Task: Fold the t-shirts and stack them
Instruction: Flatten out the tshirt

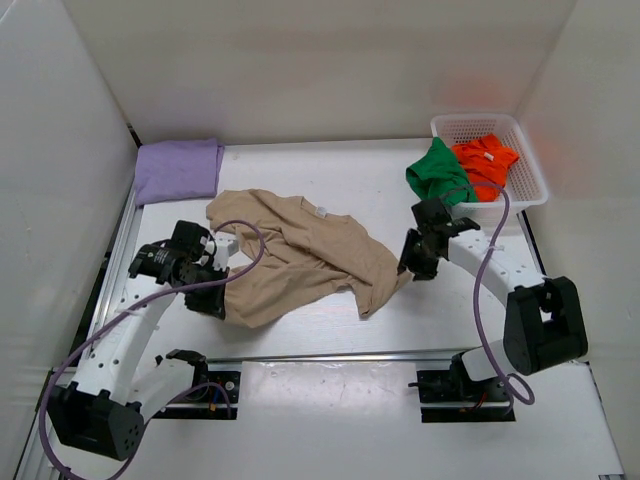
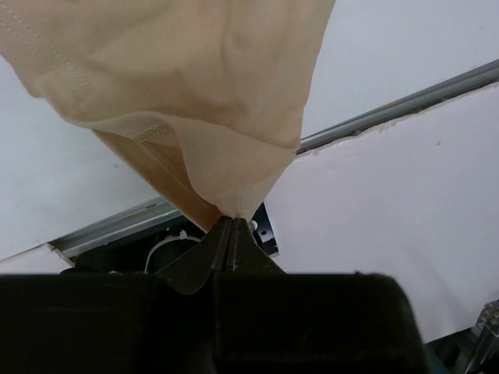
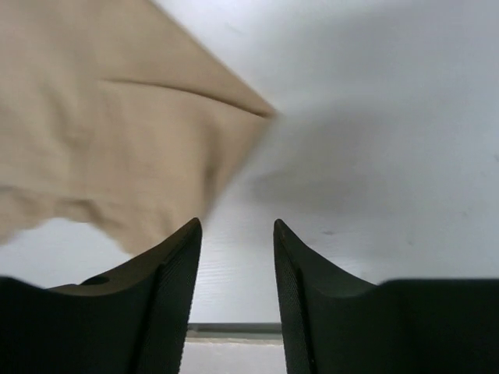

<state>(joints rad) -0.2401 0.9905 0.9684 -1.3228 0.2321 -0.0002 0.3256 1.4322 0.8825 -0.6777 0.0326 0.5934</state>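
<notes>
White table boxed by white walls, lavender t-shirt far left, basket far right, left gripper pinching tan t-shirt, right gripper parted

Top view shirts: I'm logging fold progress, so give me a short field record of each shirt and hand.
lavender t-shirt: folded, far-left corner of table
tan t-shirt: crumpled, spread mid-table
green t-shirt: draped over basket rim
orange-red t-shirt: inside basket
left hand: shut on tan t-shirt edge
right hand: open, beside tan t-shirt
</notes>
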